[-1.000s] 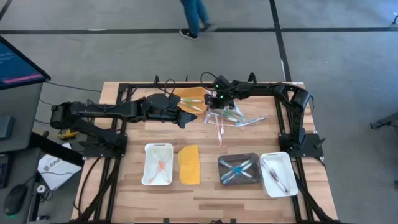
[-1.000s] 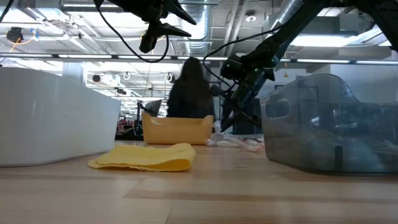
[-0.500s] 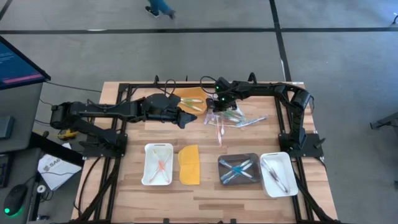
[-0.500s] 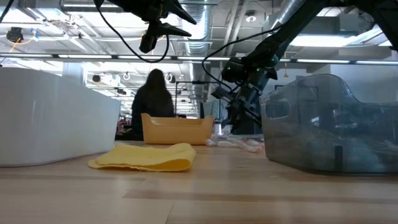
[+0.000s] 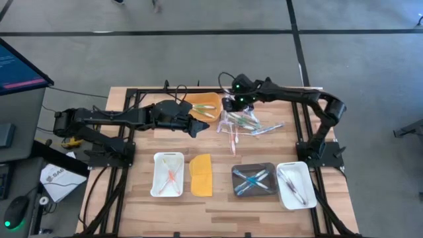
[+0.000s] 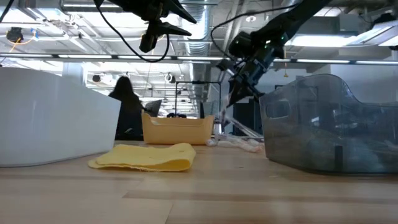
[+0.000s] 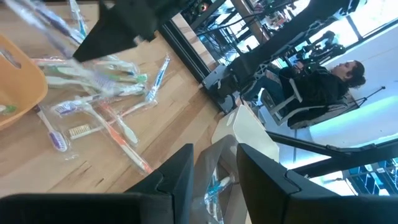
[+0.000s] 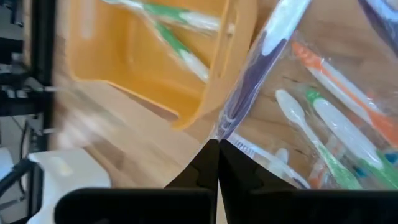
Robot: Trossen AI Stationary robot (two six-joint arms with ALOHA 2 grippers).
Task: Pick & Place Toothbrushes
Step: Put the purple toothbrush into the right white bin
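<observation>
The right gripper (image 8: 217, 146) hangs above the far middle of the table with its fingers pinched tight on a wrapped purple-and-white toothbrush (image 8: 261, 68), which juts out forward from the fingertips. Below it the loose pile of toothbrushes (image 5: 243, 124) lies on the wood, just beside the orange tray (image 5: 203, 106) that holds two green ones. The left gripper (image 5: 196, 124) hovers near that tray, fingers partly apart and holding nothing.

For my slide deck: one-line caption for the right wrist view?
Right gripper shut on a wrapped purple toothbrush, lifted over the orange bin and toothbrush pile.
</observation>
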